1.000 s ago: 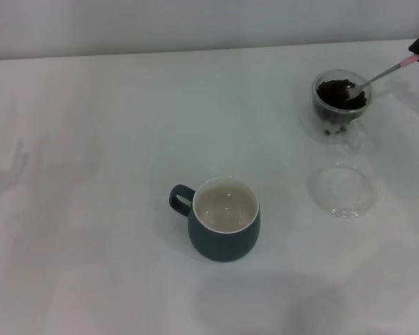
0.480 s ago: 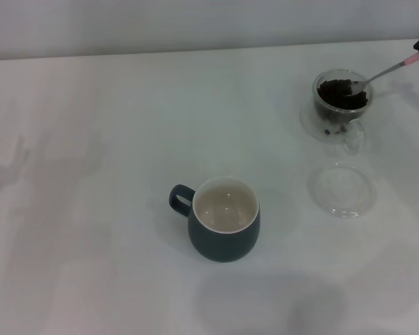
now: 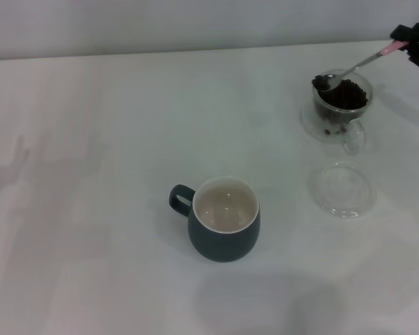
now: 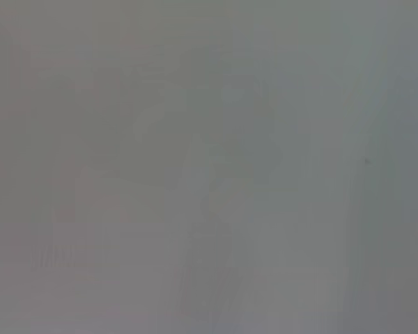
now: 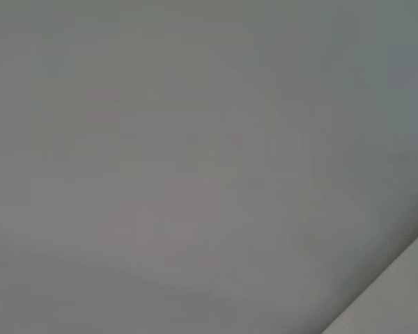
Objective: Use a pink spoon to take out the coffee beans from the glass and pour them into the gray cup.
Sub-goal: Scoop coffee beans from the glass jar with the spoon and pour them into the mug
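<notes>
Only the right gripper (image 3: 413, 43) shows, a dark shape poking in at the far right corner of the worktop, cut off by the right edge so most of it and the whole arm behind it are out of sight. It's raised above the surface, w/ its dark fingers (image 3: 403, 32) clamped on the pink end of the pink spoon (image 3: 356, 66), which slants down and inward from the grip toward the worktop's middle. Left arm and gripper: nowhere to be seen over the worktop. Both wrist views give just a blank grey surface, no fingers in either.
</notes>
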